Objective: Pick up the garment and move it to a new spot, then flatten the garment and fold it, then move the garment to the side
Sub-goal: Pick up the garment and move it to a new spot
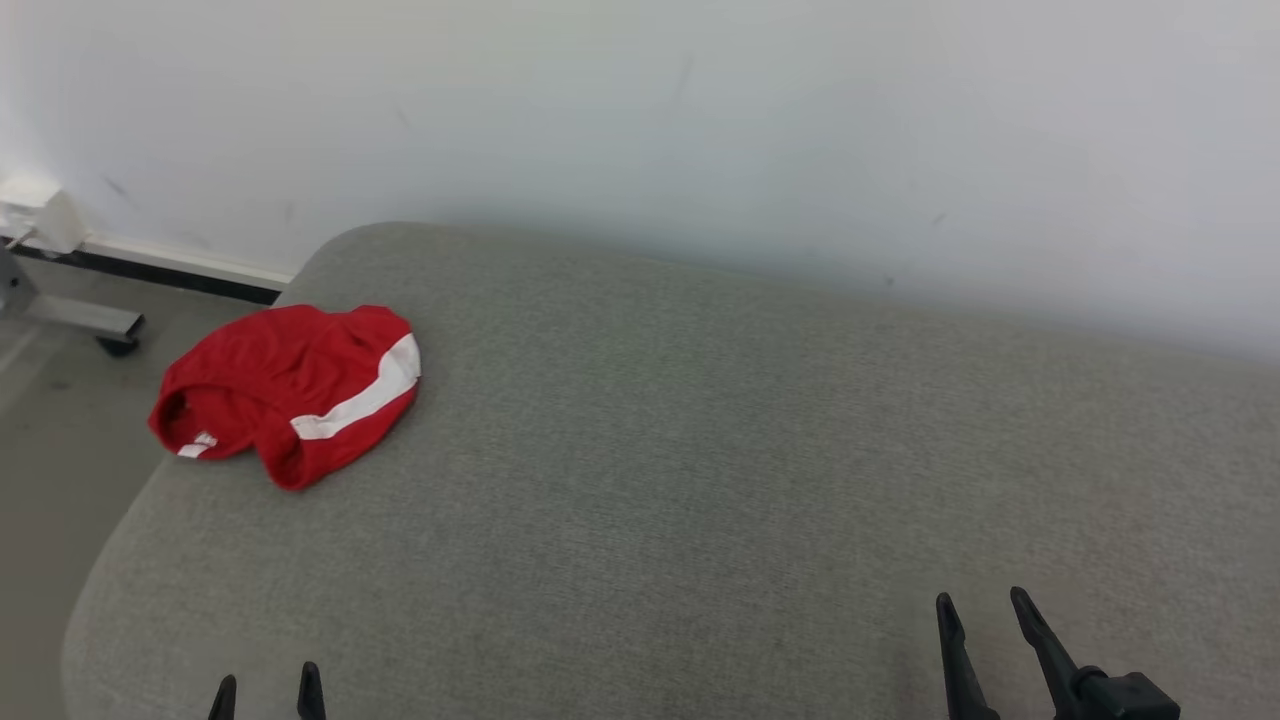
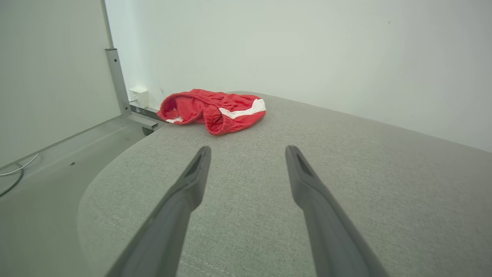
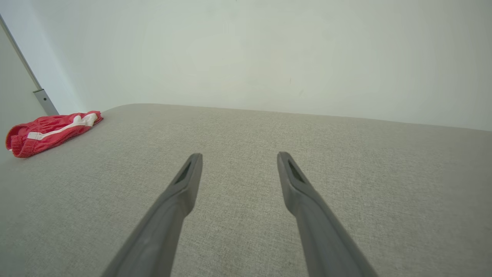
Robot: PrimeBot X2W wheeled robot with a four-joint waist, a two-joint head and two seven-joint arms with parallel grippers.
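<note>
A: Now, head view: where is the garment (image 1: pixel 285 390)?
B: Bunched at the far left corner of the grey cushion (image 1: pixel 700 450), by its left edge. The left gripper (image 1: pixel 266 682) and right gripper (image 1: pixel 981 598) sit at the near edge, well apart from it.
A: Left wrist view?
B: Left gripper fully spread and empty, with the garment (image 2: pixel 215 109) beyond its tips.
A: Right wrist view?
B: Right gripper fully spread and empty, with the garment (image 3: pixel 50 129) far left.
</note>
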